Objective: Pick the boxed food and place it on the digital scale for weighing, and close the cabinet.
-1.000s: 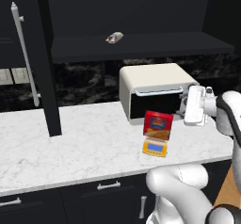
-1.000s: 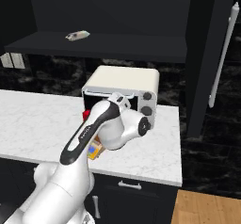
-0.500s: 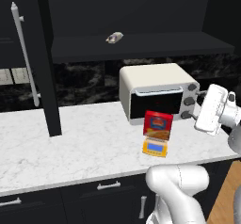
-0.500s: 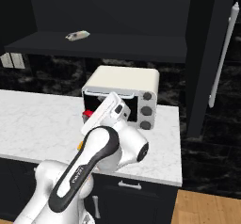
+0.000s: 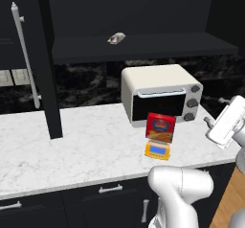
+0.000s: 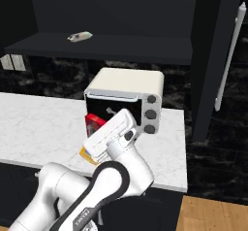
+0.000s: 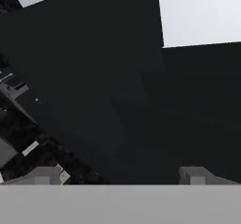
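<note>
The thin red cardboard box with a yellow-orange food picture (image 5: 160, 127) stands upright on the small flat orange-yellow digital scale with a blue display (image 5: 158, 150), near the front edge of the white marble counter (image 5: 81, 145), just in front of the white toaster oven (image 5: 160, 97). The large black upper wall cabinet stands open, its tall door (image 5: 24, 54) with a long vertical silver bar handle (image 5: 26, 54) swung out over the counter's left part, and a small grey-white packet (image 5: 116, 38) lies on its dark shelf. The robot's two-finger gripper (image 7: 120, 175) is raised off the counter's right end, empty, its light grey fingertips (image 7: 195, 175) spread wide apart
</note>
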